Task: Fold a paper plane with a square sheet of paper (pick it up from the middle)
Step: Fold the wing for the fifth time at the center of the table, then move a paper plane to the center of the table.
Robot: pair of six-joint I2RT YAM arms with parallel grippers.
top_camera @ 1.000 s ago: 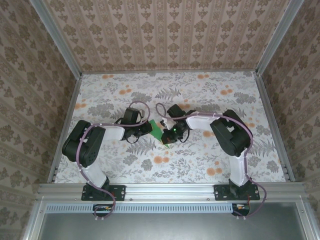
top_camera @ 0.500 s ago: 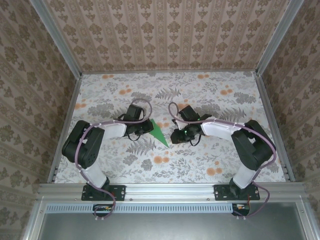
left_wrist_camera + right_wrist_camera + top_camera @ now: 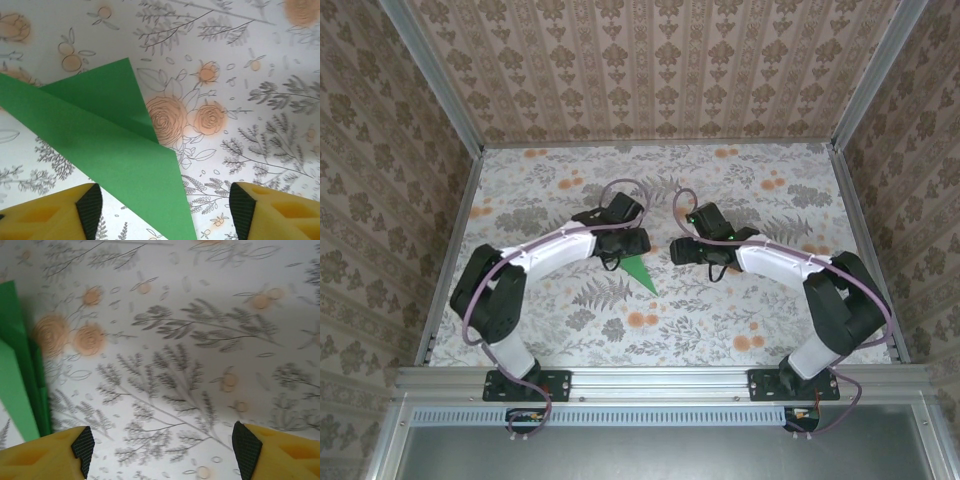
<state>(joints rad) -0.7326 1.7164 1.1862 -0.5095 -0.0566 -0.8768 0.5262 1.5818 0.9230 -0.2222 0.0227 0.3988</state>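
Plane (image 3: pixel 641 273) lies on the bench (image 3: pixel 750 310) just beneath the left claw (image 3: pixel 166 206) — thin, light, easily creased, likely slippery. Pinch at the middle fold. Left claw and right claw (image 3: pixel 162 447) both wide open, empty.

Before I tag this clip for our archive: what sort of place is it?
Probably a robot test cell, not a home: patterned wall panels in an aluminium frame enclose a floral table, with a left arm and right arm bolted at its near edge.
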